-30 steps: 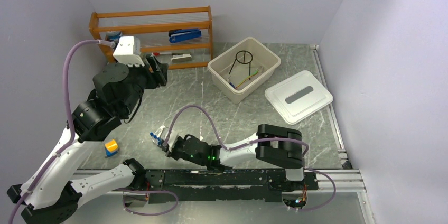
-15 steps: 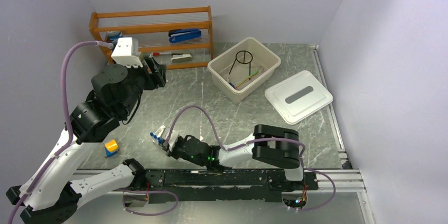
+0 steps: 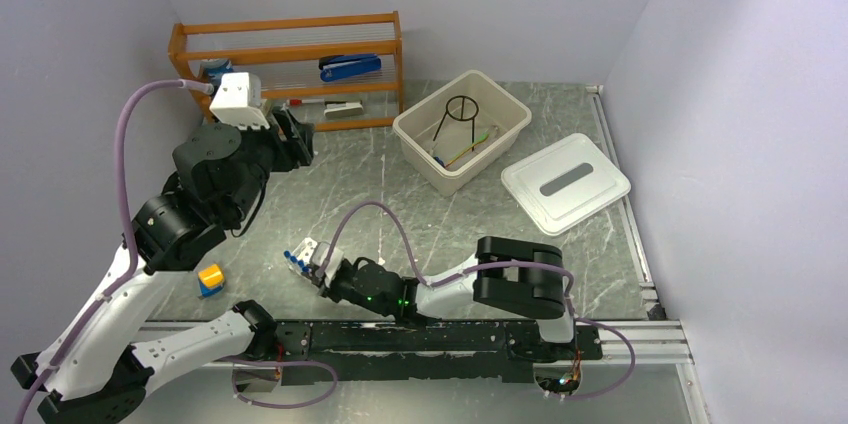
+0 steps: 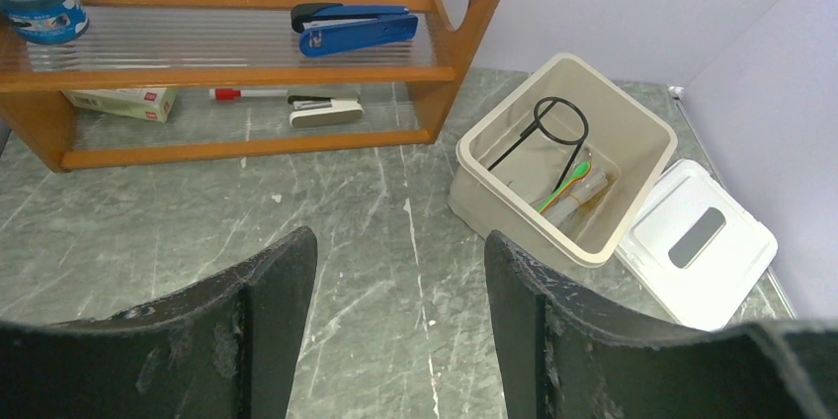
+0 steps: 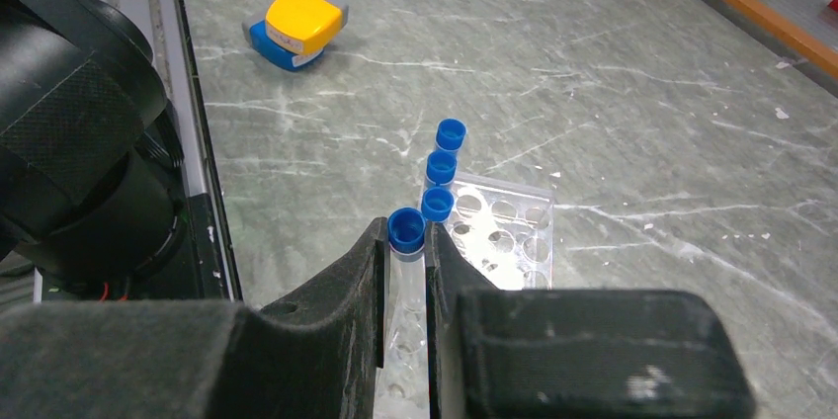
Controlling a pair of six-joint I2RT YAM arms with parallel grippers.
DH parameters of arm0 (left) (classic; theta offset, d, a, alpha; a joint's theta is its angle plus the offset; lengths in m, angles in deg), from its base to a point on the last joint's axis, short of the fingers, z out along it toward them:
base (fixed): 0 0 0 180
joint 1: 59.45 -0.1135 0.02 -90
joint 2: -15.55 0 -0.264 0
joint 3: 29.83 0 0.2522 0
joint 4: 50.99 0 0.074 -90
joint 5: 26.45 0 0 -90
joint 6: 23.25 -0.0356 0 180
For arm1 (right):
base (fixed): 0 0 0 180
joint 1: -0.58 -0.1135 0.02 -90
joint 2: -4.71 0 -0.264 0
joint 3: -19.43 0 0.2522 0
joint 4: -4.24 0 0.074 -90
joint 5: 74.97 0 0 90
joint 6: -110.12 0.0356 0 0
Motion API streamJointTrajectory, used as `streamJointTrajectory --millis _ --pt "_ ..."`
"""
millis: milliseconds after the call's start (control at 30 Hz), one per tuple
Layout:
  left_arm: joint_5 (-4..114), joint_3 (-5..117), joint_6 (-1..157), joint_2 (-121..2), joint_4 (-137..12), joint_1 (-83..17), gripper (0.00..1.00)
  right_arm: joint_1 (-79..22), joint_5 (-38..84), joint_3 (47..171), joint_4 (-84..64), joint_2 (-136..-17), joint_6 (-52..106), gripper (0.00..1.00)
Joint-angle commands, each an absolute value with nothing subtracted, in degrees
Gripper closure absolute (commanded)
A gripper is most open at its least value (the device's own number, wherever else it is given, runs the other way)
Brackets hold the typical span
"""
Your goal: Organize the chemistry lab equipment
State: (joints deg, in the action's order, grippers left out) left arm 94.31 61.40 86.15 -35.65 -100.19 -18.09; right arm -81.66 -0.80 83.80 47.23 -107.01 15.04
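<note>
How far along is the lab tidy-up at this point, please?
Done: the black wire tripod and a few small items lie in the beige bin. In hand: the right gripper, jaws shut on a blue-capped vial at the white rack. Left: the other three vials, the rack, and the lid beside the bin.

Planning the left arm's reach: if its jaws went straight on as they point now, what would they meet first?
Probably the wooden shelf; the open left gripper points nearly level and nothing lies between. Depth is unclear; the bin sits right of that line.
</note>
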Motion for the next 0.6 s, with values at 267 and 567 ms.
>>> streamJointTrajectory --millis 267,567 --pt "94.3 59.4 87.1 -34.8 -99.3 -18.1 0.33 -81.3 0.2 82.4 49.9 -110.1 17.1 0.81" --pt "94.1 58.1 87.4 -34.2 -98.9 -18.1 0.32 -81.2 -0.6 82.3 49.0 -109.9 18.3 0.67"
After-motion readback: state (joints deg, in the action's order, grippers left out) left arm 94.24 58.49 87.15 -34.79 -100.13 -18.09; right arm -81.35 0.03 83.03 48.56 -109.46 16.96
